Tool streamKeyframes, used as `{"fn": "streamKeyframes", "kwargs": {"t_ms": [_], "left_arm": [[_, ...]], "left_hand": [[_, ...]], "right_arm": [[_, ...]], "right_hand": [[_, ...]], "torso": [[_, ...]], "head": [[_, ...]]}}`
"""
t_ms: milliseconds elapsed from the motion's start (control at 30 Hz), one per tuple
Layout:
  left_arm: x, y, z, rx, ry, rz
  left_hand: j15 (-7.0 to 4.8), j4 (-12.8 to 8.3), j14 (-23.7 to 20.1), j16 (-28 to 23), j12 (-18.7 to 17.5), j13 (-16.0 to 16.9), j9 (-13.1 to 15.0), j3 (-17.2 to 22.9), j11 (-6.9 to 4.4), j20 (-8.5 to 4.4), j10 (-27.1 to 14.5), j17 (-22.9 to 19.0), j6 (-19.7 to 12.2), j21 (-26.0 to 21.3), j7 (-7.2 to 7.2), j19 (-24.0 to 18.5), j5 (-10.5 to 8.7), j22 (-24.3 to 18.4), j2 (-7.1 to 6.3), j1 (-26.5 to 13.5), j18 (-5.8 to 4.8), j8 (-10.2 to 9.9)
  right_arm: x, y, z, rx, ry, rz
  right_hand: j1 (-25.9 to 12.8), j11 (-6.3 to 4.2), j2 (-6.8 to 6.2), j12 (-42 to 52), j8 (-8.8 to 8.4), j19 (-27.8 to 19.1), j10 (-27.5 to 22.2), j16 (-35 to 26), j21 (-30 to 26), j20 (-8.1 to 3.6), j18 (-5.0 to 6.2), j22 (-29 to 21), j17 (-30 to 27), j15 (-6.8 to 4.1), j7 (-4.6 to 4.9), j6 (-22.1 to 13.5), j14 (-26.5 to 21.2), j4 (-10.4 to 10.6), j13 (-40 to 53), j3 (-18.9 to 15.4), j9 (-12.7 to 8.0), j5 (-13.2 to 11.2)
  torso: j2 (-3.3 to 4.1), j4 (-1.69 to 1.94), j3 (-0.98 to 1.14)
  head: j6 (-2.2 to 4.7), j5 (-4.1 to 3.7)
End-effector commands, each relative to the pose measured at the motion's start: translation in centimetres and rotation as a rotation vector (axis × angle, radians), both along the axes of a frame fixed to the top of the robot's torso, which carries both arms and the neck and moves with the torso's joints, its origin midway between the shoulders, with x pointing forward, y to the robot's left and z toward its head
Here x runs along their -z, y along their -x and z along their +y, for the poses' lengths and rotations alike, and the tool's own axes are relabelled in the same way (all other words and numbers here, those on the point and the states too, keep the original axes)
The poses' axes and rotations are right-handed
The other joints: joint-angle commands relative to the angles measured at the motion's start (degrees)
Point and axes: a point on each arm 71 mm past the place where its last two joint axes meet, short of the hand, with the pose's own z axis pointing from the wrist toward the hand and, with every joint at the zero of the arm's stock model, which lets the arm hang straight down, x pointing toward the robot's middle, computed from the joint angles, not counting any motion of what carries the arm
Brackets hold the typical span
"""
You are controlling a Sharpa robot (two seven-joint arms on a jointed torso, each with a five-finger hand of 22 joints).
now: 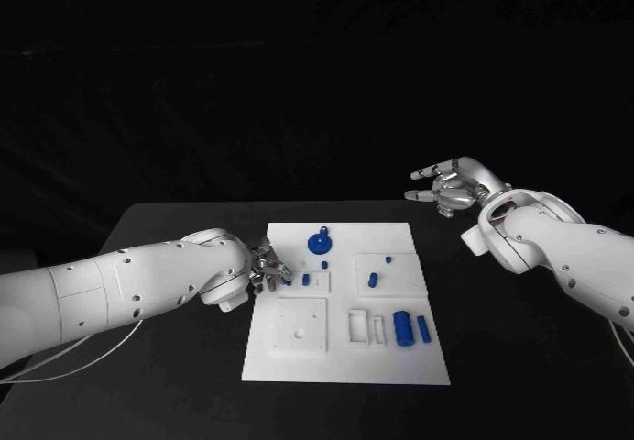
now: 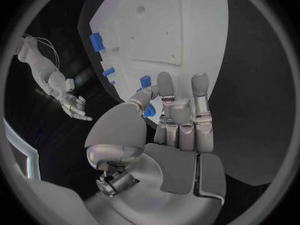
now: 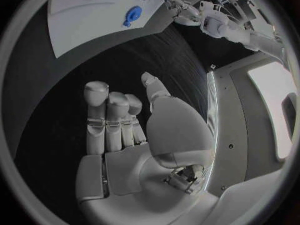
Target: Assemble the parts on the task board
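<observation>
White board (image 1: 341, 357) dotted with small blue parts (image 1: 322, 244); left hand (image 1: 268, 269) pinches one part, right hand (image 1: 452, 186) hovers released.

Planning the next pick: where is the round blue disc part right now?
In the head view the round blue disc part lies on the task board, in its far half, left of centre, just beyond the left hand. The right hand is off the board.
</observation>
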Motion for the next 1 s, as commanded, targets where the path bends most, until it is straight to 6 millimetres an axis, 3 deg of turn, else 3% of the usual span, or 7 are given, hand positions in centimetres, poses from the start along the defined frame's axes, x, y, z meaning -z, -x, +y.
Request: {"fn": "streamKeyframes", "kwargs": {"t_ms": [33, 300, 1000], "left_arm": [[0.0, 0.07, -0.4, 0.019, -0.003, -0.008], [0.03, 0.01, -0.51, 0.018, -0.001, -0.017], [0.38, 0.08, -0.66, 0.028, -0.022, -0.019]], "left_hand": [[-0.35, 0.12, -0.18, 0.34, 0.19, 0.09, 4.77, -0.03, -1.02, 0.08, 2.29, 0.06, 6.74, 0.24, -6.16, -0.46, -0.38, 0.96, -0.01, 0.67, 0.77, 0.22], [-0.31, 0.16, -0.2, 0.48, 0.25, 0.13, 4.66, -0.22, -1.03, 0.18, 2.29, 0.11, 6.8, 0.33, -6.17, -0.52, -0.92, 0.94, -0.01, 0.81, 0.86, 0.2], [-0.24, 0.06, -0.19, 0.65, 0.19, 0.17, 3.66, -0.36, -1.05, 0.31, 2.29, 0.05, 7.01, 0.45, -6.14, -0.6, -1.7, 0.91, 0.22, 1.41, 1.0, 0.03]], "right_arm": [[0.05, 0.06, 0.14, -0.013, 0.001, 0.006], [0.09, 0.07, 0.09, -0.013, 0.0, 0.008], [0.14, 0.11, -0.05, -0.011, 0.001, 0.01]], "right_hand": [[-0.1, -0.23, 0.01, -0.09, -0.2, 2.93, -0.28, -0.16, -0.15, 0.23, 1.11, 1.21, 0.08, -0.06, -0.14, 0.06, 0.27, -0.42, -0.04, 0.07, 0.01, 0.3], [-0.1, -0.23, 0.01, -0.09, -0.2, 2.93, -0.28, -0.16, -0.15, 0.23, 1.11, 1.21, 0.08, -0.06, -0.14, 0.06, 0.27, -0.42, -0.04, 0.07, 0.01, 0.3], [-0.1, -0.23, 0.01, -0.09, -0.2, 2.93, -0.28, -0.16, -0.15, 0.23, 1.11, 1.21, 0.08, -0.06, -0.14, 0.06, 0.27, -0.42, -0.04, 0.07, 0.01, 0.3]], "torso": [[0.01, -0.03, 0.02], [0.02, -0.09, 0.09], [-0.01, 0.03, 0.01]], "head": [[0.04, -0.28], [0.0, -0.3], [-0.16, -0.48]]}}
